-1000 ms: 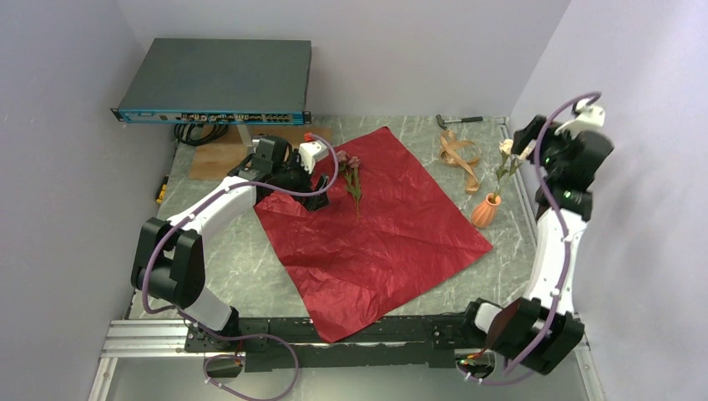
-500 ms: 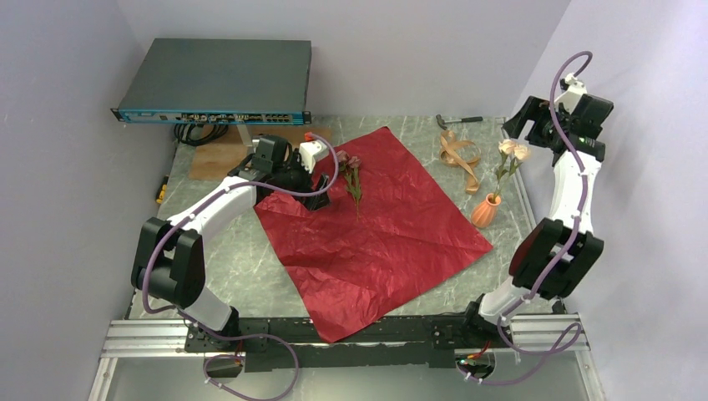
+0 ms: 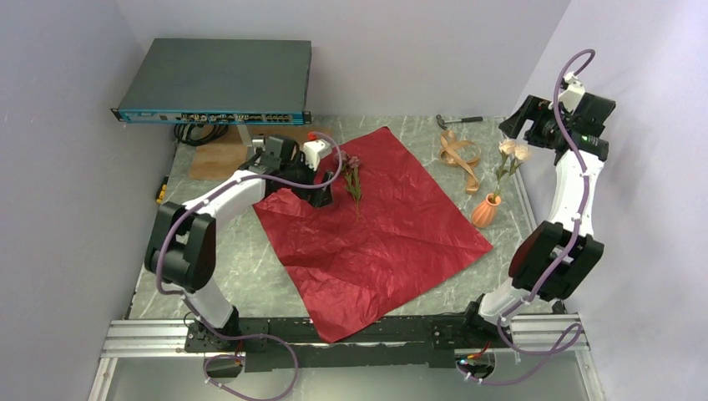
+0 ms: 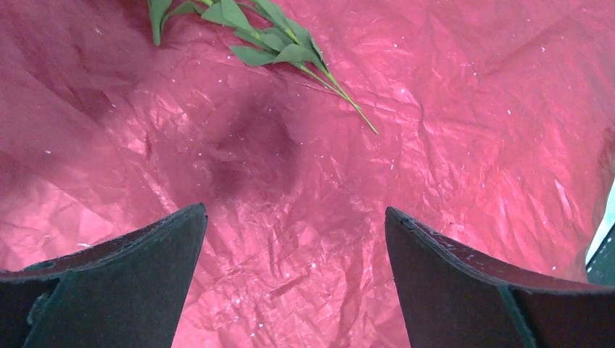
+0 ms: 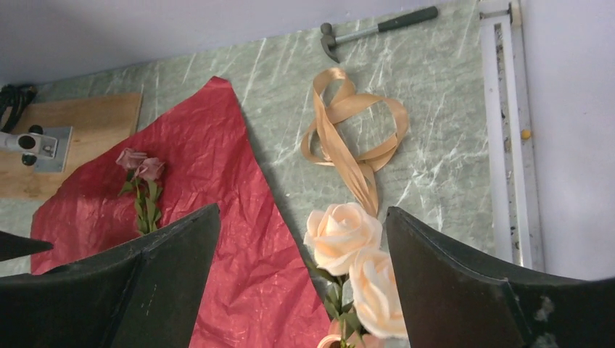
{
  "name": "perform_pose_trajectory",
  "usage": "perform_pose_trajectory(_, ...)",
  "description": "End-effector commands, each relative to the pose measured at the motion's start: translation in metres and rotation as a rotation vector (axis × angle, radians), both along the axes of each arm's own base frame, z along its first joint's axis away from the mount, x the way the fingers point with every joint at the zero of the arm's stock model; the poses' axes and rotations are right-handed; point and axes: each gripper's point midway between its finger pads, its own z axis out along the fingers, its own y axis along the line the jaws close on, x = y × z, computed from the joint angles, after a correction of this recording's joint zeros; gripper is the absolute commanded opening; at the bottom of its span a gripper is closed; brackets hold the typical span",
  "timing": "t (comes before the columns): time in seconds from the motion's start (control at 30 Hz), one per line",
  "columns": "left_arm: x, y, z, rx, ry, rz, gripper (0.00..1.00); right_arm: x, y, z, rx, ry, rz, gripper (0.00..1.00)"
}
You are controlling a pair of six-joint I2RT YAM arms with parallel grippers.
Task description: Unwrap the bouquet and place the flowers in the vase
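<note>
The bouquet's dark red wrapping paper (image 3: pixel 380 230) lies spread flat on the table. Two small pink roses (image 3: pixel 351 170) on a leafy stem (image 4: pixel 286 49) lie on its far part. My left gripper (image 3: pixel 324 192) hovers open just left of them, only paper (image 4: pixel 304 181) between its fingers. The orange vase (image 3: pixel 485 211) stands right of the paper and holds two cream roses (image 3: pixel 511 150). My right gripper (image 3: pixel 518 125) hangs open above and behind the vase. In its wrist view the cream roses (image 5: pixel 344 232) show below its open fingers (image 5: pixel 167 254), untouched.
A loose tan ribbon (image 3: pixel 459 155) and a small hammer (image 3: pixel 457 120) lie at the back right. A dark network switch (image 3: pixel 217 79) sits raised at the back left above a wooden board (image 3: pixel 219 157). A metal rail (image 5: pixel 502 145) runs along the table's right edge.
The right arm has dipped slightly and moved back from the cream roses in the vase and straightened. The left arm's elbow has swung in, its gripper staying beside the pink roses.
</note>
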Motion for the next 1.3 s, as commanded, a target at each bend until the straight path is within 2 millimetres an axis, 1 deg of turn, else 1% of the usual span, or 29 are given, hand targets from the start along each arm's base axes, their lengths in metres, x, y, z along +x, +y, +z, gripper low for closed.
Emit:
perform_pose_trajectory(0.0,0.015,-0.029,0.005,-0.040,0.015,0.054,0.98,-0.012,0.008,0.053,-0.045,-0.138,-0.003,0.88)
perform_pose_trajectory(0.1,0.025,-0.049,-0.001,-0.025,0.023,0.106,0.88,-0.016,0.009,0.068,-0.049,-0.168,-0.020,0.89)
perform_pose_trajectory(0.17,0.038,-0.061,-0.003,0.003,0.009,0.169,0.76,-0.019,0.011,0.077,-0.053,-0.191,-0.023,0.89)
perform_pose_trajectory(0.23,0.055,-0.061,-0.009,0.056,-0.006,0.314,0.58,-0.022,0.014,0.083,-0.054,-0.205,-0.025,0.89)
perform_pose_trajectory(0.27,0.064,-0.064,-0.006,0.071,-0.020,0.378,0.53,-0.024,0.016,0.086,-0.055,-0.211,-0.025,0.89)
perform_pose_trajectory(0.33,0.073,-0.065,-0.010,0.123,-0.040,0.500,0.42,-0.027,0.019,0.089,-0.059,-0.218,-0.022,0.89)
perform_pose_trajectory(0.4,0.079,-0.064,-0.015,0.175,-0.057,0.605,0.35,-0.031,0.023,0.092,-0.064,-0.226,-0.018,0.90)
perform_pose_trajectory(0.43,0.081,-0.065,-0.019,0.189,-0.060,0.629,0.34,-0.033,0.025,0.093,-0.064,-0.230,-0.014,0.90)
perform_pose_trajectory(0.5,0.086,-0.067,-0.023,0.197,-0.069,0.660,0.37,-0.036,0.029,0.095,-0.063,-0.236,-0.006,0.90)
perform_pose_trajectory(0.67,0.100,-0.064,-0.039,0.235,-0.080,0.720,0.39,-0.043,0.038,0.097,-0.057,-0.244,0.013,0.91)
perform_pose_trajectory(0.8,0.109,-0.064,-0.047,0.248,-0.096,0.743,0.40,-0.046,0.041,0.097,-0.052,-0.246,0.020,0.92)
perform_pose_trajectory(0.93,0.115,-0.069,-0.062,0.254,-0.073,0.740,0.41,-0.048,0.043,0.095,-0.047,-0.240,0.028,0.92)
perform_pose_trajectory(1.03,0.118,-0.071,-0.071,0.248,-0.058,0.742,0.44,-0.049,0.043,0.093,-0.051,-0.237,0.029,0.92)
perform_pose_trajectory(1.17,0.119,-0.069,-0.074,0.236,-0.051,0.746,0.57,-0.051,0.045,0.089,-0.048,-0.230,0.037,0.93)
perform_pose_trajectory(1.27,0.119,-0.069,-0.067,0.219,-0.059,0.745,0.57,-0.052,0.046,0.088,-0.045,-0.231,0.039,0.93)
